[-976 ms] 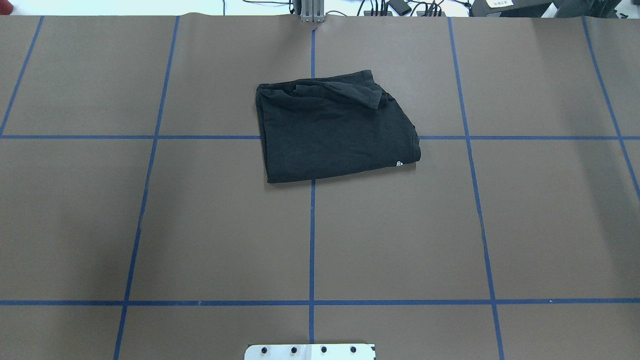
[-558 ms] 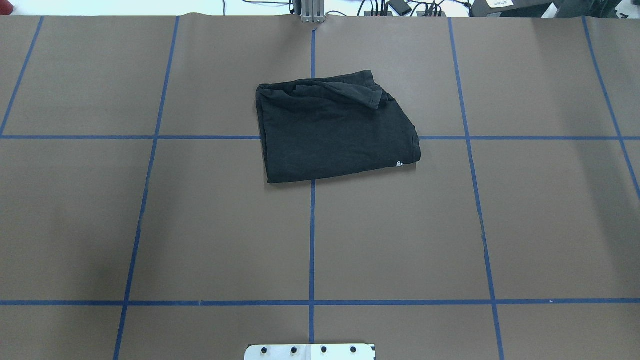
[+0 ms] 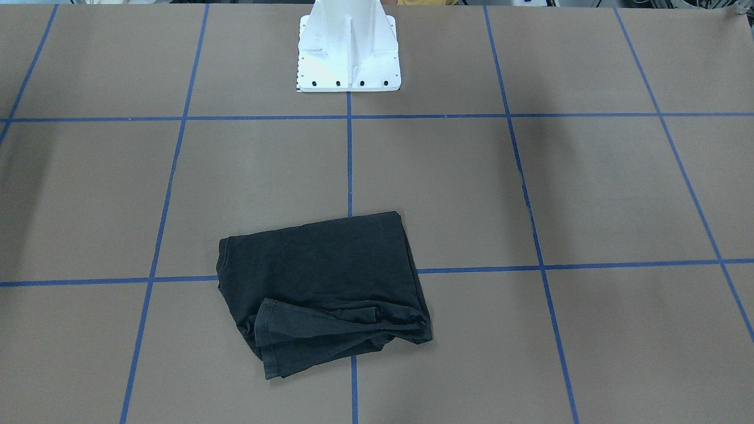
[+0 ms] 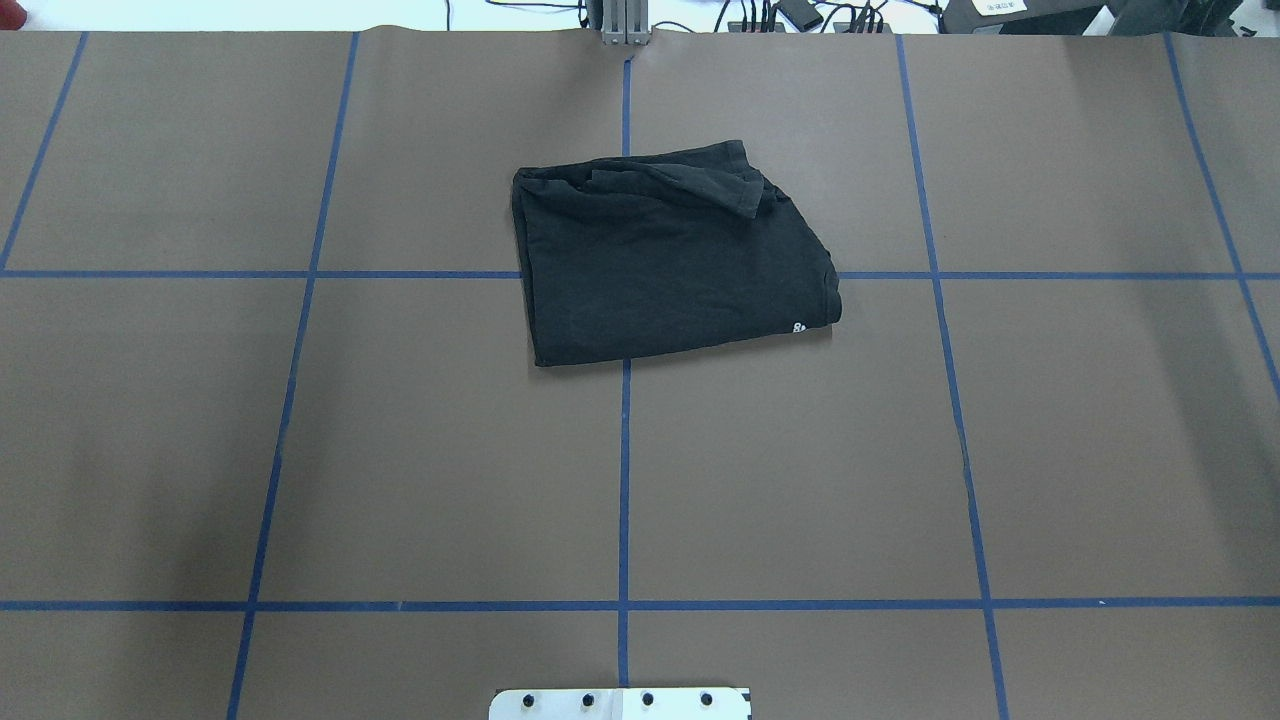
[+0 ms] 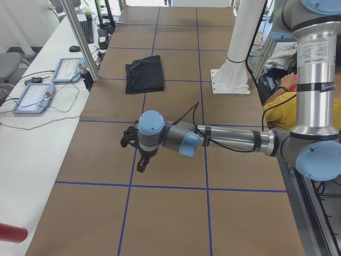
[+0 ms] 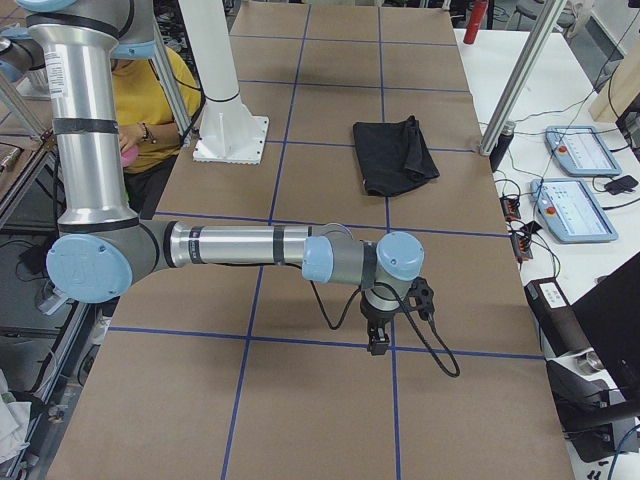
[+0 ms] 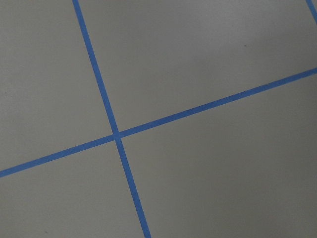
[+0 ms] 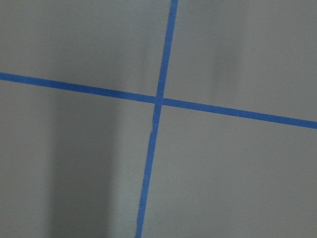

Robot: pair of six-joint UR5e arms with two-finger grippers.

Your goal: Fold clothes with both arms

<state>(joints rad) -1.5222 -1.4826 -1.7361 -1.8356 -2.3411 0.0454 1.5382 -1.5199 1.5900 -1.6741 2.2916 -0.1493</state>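
The black T-shirt lies folded into a rough rectangle on the brown table, a little beyond the middle, with a sleeve flap on its far edge and a small white mark at its near right corner. It also shows in the front view and both side views. My left gripper hangs well above the table far off to the left of the shirt; my right gripper hangs likewise far to the right. I cannot tell whether either is open or shut. Both wrist views show only brown paper and blue tape.
The white bolted stand rises at the table's near edge. A side bench with control tablets runs along the far edge. A person in yellow sits behind the stand. Blue tape lines grid the table.
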